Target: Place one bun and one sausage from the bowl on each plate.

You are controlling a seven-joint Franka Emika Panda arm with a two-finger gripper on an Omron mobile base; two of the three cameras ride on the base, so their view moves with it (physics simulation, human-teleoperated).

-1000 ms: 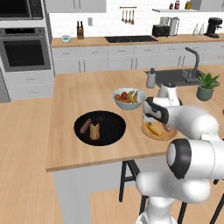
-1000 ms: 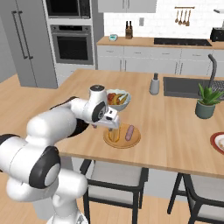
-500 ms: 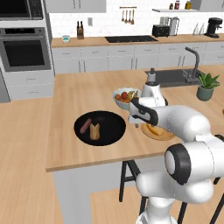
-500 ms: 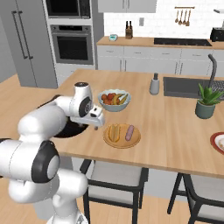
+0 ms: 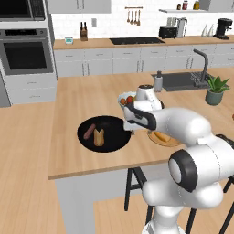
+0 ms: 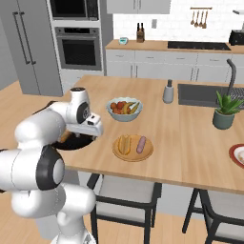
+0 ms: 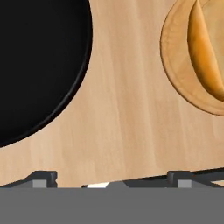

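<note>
Between bowl (image 5: 114,143) and wood plate (image 6: 148,153) I hold gripper (image 5: 129,129), fingers wide, empty. Bun (image 5: 98,137), sausage (image 5: 89,130) wait in bowl, red-rimmed plate (image 6: 237,155) far right. Next: reach left, descend onto one.

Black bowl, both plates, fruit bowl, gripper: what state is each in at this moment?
Black bowl: holds one sausage and one bun.
Wooden plate: holds a bun and a sausage.
Red-rimmed plate: partly cut off; contents unclear.
Fruit bowl: full of fruit.
Gripper: open, empty, above the counter between bowl and wooden plate.
</note>
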